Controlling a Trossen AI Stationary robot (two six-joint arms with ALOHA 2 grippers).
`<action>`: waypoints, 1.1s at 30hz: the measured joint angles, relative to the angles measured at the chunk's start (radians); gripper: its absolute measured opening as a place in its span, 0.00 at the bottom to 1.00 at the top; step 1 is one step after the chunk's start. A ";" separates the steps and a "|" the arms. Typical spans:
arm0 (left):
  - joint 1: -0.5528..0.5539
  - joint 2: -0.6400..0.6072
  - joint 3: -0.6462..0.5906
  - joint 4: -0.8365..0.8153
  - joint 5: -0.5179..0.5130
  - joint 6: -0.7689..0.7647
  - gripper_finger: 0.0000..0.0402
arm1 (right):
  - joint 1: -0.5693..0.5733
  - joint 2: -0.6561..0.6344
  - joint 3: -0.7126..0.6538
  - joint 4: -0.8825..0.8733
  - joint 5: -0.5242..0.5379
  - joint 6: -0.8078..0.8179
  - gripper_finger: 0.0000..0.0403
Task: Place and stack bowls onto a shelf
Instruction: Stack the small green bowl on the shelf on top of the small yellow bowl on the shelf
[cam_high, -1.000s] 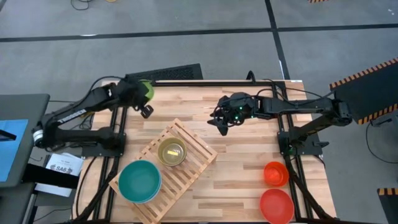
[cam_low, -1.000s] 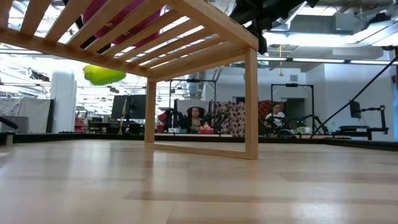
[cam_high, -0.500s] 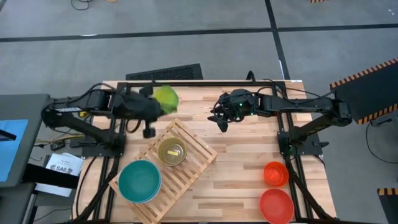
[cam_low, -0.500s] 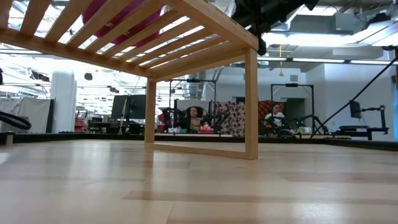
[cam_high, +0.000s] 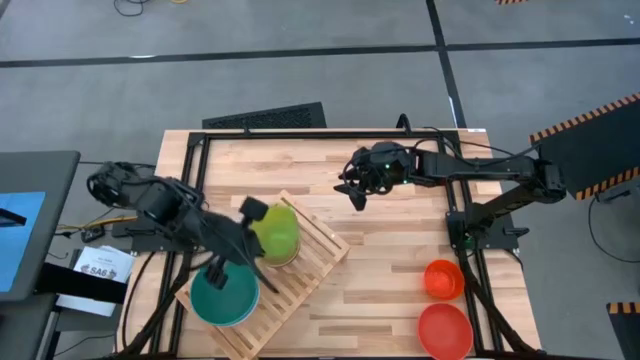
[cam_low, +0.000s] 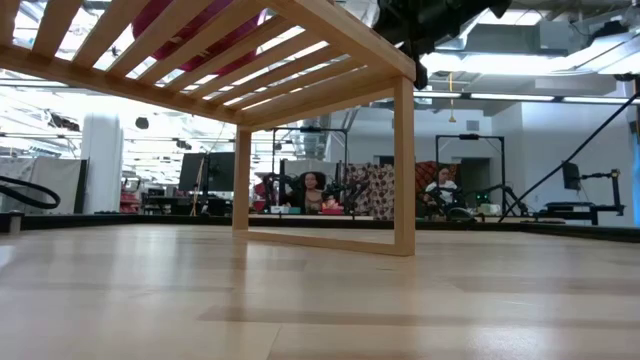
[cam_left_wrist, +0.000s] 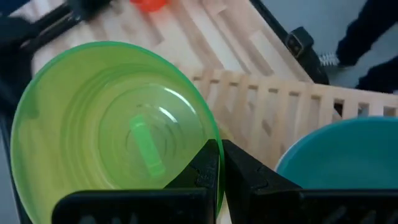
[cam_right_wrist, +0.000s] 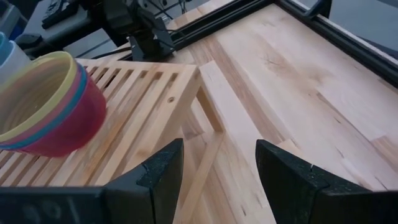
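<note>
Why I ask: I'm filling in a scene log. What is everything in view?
Pale wooden slatted shelf: one, pale wood, table's left half.
Lime-green round plastic bowl: one, green, held over the shelf.
Teal round bowl: one, teal, shelf's left end.
Nested small bowls: one stack, yellow rim, pink body, on the shelf.
Small orange bowl: one, orange, table's right.
Larger red bowl: one, red, beside the orange.
Light-wood plank table: one.
People: two, seated, far room.
Left gripper: shut on green bowl's rim.
Right gripper: open, above the table.
</note>
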 joint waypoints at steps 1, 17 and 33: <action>-0.011 0.018 0.010 -0.006 -0.001 0.013 0.00 | -0.004 0.000 0.000 0.000 0.000 0.000 0.56; -0.022 0.128 0.017 -0.156 -0.019 0.052 0.00 | -0.012 0.000 0.000 0.000 0.001 0.000 0.56; -0.015 0.132 -0.046 -0.097 -0.052 0.024 0.12 | -0.012 0.000 0.000 -0.001 0.002 -0.018 0.56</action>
